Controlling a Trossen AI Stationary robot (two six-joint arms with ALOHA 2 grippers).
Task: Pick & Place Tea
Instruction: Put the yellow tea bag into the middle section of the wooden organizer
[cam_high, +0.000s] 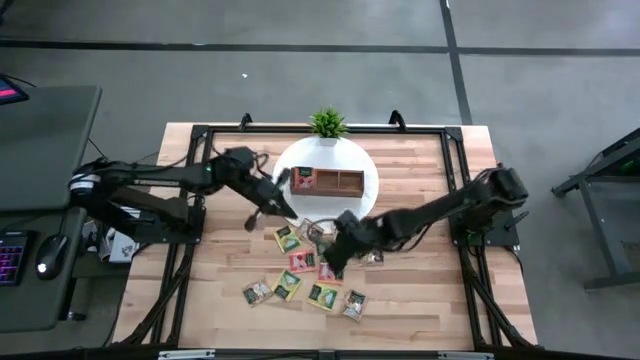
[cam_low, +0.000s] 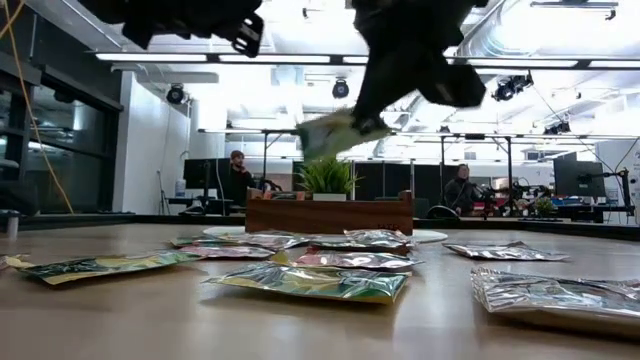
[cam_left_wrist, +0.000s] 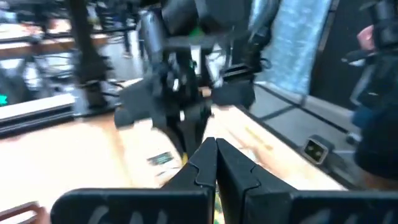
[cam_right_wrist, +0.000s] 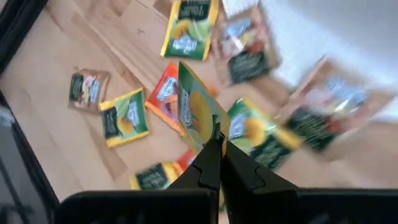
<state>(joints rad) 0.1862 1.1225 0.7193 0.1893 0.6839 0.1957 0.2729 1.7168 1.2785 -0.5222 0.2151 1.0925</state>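
- The right hand (cam_right_wrist: 214, 144) is clamped on a green-and-yellow tea sachet (cam_right_wrist: 198, 112), gripping one edge so the packet stands up between the fingers, lifted clear of the wooden surface (cam_high: 420, 290).
- From overhead, the right hand (cam_high: 333, 252) hangs over the scatter of loose sachets (cam_high: 300, 275), near the middle of the surface and just in front of the white round plate (cam_high: 368, 185).
- At table height the held sachet (cam_low: 325, 132) shows tilted in the air, above the packets lying flat (cam_low: 310, 280) in the foreground.
- The remaining sachets lie spread on the surface, green, yellow and red-pink, some overlapping.
- A brown wooden tray (cam_high: 335, 181) with compartments sits on the white plate; one end compartment holds something red, too small to make out.
- A small green potted plant (cam_high: 328, 123) stands at the far edge of the plate.
- The left hand (cam_high: 287, 208) has its fingers (cam_left_wrist: 205, 168) pressed together and carries nothing, hovering just beside the plate's left rim, close to the sachet scatter.
- Two people (cam_low: 238, 178) are seated in the room beyond the surface.
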